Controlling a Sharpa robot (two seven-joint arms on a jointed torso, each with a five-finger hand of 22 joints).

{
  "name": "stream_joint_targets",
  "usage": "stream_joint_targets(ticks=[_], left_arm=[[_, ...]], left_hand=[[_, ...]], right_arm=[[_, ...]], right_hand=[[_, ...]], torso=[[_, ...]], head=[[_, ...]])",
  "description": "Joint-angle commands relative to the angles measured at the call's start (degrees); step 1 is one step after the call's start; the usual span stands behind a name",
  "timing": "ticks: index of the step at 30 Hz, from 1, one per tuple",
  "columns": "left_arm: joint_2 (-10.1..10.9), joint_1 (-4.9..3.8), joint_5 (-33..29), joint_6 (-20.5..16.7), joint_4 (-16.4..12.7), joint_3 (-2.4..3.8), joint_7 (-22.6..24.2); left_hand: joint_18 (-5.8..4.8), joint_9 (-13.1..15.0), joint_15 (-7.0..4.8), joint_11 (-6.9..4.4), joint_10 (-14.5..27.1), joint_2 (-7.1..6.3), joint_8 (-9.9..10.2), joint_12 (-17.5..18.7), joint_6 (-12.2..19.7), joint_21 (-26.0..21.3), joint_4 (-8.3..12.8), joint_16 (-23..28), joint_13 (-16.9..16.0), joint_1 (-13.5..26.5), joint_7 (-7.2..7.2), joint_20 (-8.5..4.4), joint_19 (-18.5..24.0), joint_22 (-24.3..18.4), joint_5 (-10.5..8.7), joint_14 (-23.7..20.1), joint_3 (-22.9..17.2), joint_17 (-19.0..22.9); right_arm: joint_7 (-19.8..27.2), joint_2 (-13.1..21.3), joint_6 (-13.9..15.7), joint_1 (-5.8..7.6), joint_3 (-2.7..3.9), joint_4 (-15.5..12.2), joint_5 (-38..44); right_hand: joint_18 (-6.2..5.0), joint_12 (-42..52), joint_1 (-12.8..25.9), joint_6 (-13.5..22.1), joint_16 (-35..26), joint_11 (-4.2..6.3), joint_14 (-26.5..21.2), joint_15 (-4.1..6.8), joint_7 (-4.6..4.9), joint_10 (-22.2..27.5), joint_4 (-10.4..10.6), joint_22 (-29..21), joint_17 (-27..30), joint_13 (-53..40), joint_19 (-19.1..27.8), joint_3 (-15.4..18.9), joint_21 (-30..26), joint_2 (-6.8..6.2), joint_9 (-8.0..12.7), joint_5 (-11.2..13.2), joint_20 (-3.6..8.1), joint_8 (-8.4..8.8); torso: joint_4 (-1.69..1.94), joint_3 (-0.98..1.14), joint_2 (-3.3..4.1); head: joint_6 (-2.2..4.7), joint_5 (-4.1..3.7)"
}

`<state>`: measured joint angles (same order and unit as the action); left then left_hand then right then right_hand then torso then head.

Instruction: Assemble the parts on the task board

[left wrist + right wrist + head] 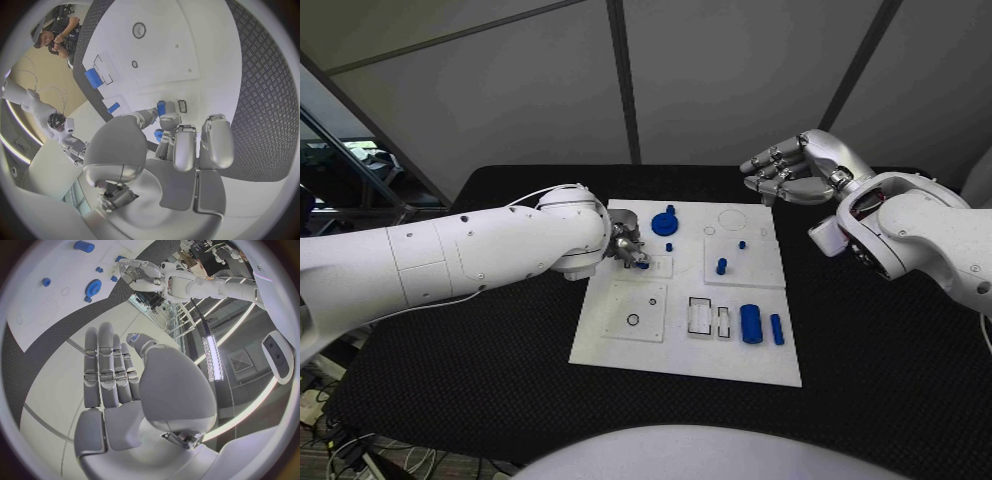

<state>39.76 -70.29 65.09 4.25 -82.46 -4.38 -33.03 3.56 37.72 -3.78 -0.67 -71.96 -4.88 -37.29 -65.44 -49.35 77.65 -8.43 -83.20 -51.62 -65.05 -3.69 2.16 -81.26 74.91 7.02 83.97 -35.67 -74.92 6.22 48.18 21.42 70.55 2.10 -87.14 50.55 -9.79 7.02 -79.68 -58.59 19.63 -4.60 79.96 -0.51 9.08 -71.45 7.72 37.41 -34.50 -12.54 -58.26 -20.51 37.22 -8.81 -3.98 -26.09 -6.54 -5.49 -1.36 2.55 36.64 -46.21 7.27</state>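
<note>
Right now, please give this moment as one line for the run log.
left hand: pinching small blue part over task board | right hand: raised, holding nothing

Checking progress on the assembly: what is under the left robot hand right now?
The left robot hand is over the task board, with a small blue part at its fingertips. The fingers cover whatever board recess lies beneath.
</note>
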Motion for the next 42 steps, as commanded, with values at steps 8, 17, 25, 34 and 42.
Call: stream_joint_targets(ticks=[8, 17, 25, 34, 42], left_arm=[[0.0, 0.15, -0.2, 2.5, 0.0, -0.14, -2.0], [-0.5, 0.15, -0.3, 2.8, 0.4, -0.14, -2.0], [-1.2, 0.13, -0.8, 4.5, 1.1, -0.13, -2.1], [-1.8, 0.11, -0.9, 4.2, 1.8, -0.12, -2.1], [-2.1, 0.10, -1.0, 4.1, 2.1, -0.12, -2.1]], left_hand=[[0.12, 0.2, -0.54, -0.36, -0.6, 0.13, -0.6, -0.3, -0.2, 0.3, 7.8, -0.3, -0.4, 0.7, 0.53, -0.03, -0.7, 1.1, 0.12, 3.4, -8.2, -5.0], [0.05, 0.5, -0.64, -0.49, -1.0, 0.03, -0.8, -0.5, -0.5, 0.6, 7.8, -0.3, -0.7, 1.5, 0.69, -0.10, -0.9, 1.5, 0.10, 3.5, -8.3, -5.1], [-0.30, 1.0, -1.07, -1.01, -2.2, -0.02, -1.2, -1.3, -1.6, 1.7, 6.7, -0.5, -2.0, 5.0, 1.34, -0.46, -1.8, 2.9, 0.09, 3.6, -8.1, -5.4], [-0.62, 1.2, -1.41, -1.37, -3.1, 0.57, -1.1, -2.0, -2.6, 2.8, 5.2, -0.5, -3.2, 8.5, 1.77, -0.82, -2.7, 4.2, 0.12, 3.6, -7.8, -5.4], [-0.75, 1.3, -1.51, -1.50, -3.5, 0.48, -1.1, -2.3, -3.1, 3.2, 4.9, -0.5, -3.6, 9.6, 1.91, -0.93, -3.0, 4.7, 0.07, 3.6, -7.6, -5.4]], right_arm=[[0.2, -0.1, -0.5, 0.14, 0.05, 0.0, 0.1], [0.1, 0.0, -0.4, 0.14, 0.05, -0.1, 0.1], [0.0, 0.0, -0.5, 0.14, 0.05, -0.2, 0.1], [0.0, 0.0, -0.5, 0.14, 0.05, -0.2, 0.1], [0.0, 0.0, -0.6, 0.14, 0.05, -0.2, 0.1]], right_hand=[[-0.66, -0.3, 0.3, 0.0, -0.2, -0.21, 0.4, 0.18, 0.53, -0.3, -0.2, -0.1, 0.0, 0.1, -0.3, 0.0, -0.4, 0.03, 0.0, -0.2, 0.12, 0.24], [-0.67, -0.3, 0.4, 0.0, -0.3, -0.19, 0.4, 0.18, 0.50, -0.3, -0.1, -0.1, -0.1, 0.2, -0.4, 0.0, -0.4, 0.07, 0.0, -0.1, 0.11, 0.25], [-0.68, -0.4, 0.3, 0.0, -0.4, -0.17, 0.4, 0.20, 0.48, -0.3, -0.2, -0.1, -0.1, 0.2, -0.4, 0.0, -0.4, 0.09, 0.0, -0.2, 0.12, 0.25], [-0.69, -0.4, 0.3, 0.0, -0.4, -0.16, 0.5, 0.22, 0.48, -0.4, -0.3, -0.1, -0.1, 0.3, -0.4, -0.1, -0.5, 0.12, 0.0, -0.5, 0.14, 0.25], [-0.69, -0.4, 0.3, 0.0, -0.5, -0.16, 0.5, 0.22, 0.48, -0.4, -0.4, -0.1, -0.1, 0.4, -0.4, -0.2, -0.5, 0.12, 0.0, -0.7, 0.14, 0.26]], torso=[[-0.02, 0.04, 0.01], [-0.09, 0.05, 0.03], [-0.12, 0.07, 0.03], [-0.10, 0.05, 0.00], [-0.05, 0.04, -0.03]], head=[[-0.11, 0.06], [-0.19, 0.07], [-0.30, -0.01], [-0.38, -0.18], [-0.45, -0.28]])
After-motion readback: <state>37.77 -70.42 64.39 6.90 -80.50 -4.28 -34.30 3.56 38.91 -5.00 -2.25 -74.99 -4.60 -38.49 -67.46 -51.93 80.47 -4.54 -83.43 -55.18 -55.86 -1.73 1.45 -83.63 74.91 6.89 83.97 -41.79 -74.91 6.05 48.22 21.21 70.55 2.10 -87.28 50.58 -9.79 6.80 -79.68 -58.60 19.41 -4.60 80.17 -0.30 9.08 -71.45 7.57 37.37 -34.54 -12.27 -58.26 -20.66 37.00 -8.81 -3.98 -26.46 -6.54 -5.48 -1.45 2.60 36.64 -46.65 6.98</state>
